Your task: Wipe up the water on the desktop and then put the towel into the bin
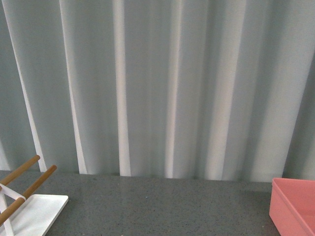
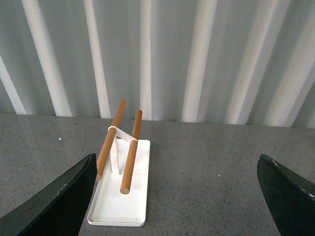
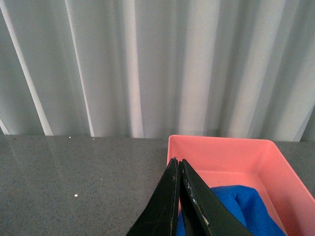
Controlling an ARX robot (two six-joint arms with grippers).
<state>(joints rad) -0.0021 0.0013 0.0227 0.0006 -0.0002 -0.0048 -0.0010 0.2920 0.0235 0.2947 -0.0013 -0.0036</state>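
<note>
The blue towel [image 3: 246,209] lies inside the salmon-pink bin [image 3: 221,147], seen in the right wrist view. My right gripper [image 3: 178,162] is shut with nothing between its black jaws and sits at the bin's near wall, in front of the towel. The bin's corner [image 1: 290,206] shows at the right edge of the front view. The dark grey speckled desktop [image 1: 157,206] runs across the front view. My left gripper [image 2: 177,196] is open and empty over the desktop [image 2: 206,182], its two black fingers [image 2: 64,201] at the frame's lower corners. No water shows on the desktop.
A white rack with wooden rods [image 2: 120,167] stands on a white base plate on the desktop's left side [image 1: 29,206]. A pale pleated curtain [image 1: 157,83] closes off the back edge of the desktop.
</note>
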